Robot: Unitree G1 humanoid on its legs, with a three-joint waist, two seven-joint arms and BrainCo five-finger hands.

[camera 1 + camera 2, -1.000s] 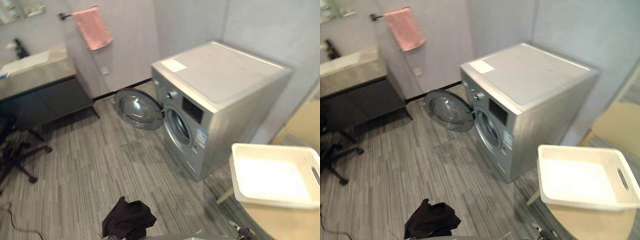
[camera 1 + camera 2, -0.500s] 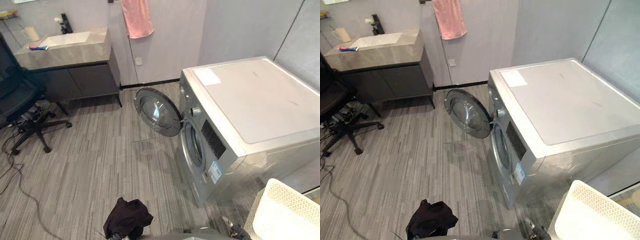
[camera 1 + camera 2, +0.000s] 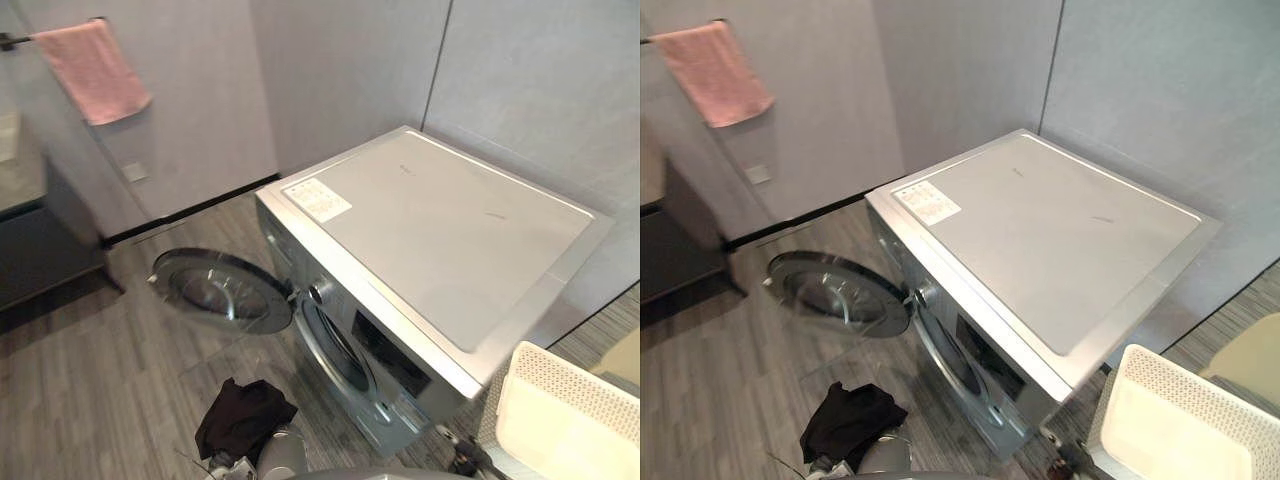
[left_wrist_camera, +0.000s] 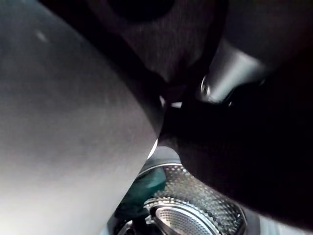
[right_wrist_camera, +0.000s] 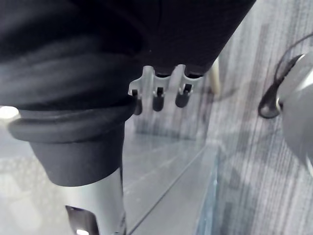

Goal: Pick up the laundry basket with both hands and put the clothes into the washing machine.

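- laundry basket (image 3: 590,372), right of the washing machine (image 3: 430,230): cut off at the view's edge
- drum opening (image 3: 335,350) in the washing machine: too dark to read
- dark bundle (image 3: 243,418) before the washing machine: too blurred to tell what it is

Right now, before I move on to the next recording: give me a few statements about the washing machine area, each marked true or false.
1. The silver front-loading washing machine has its round glass door swung open. True.
2. The white perforated laundry basket sits on top of the machine. False: it is beside the machine, off its top.
3. The pink towel hangs from a dark rail. True.
4. The dark crumpled garment is inside the machine. False: it is outside, in front of the machine.
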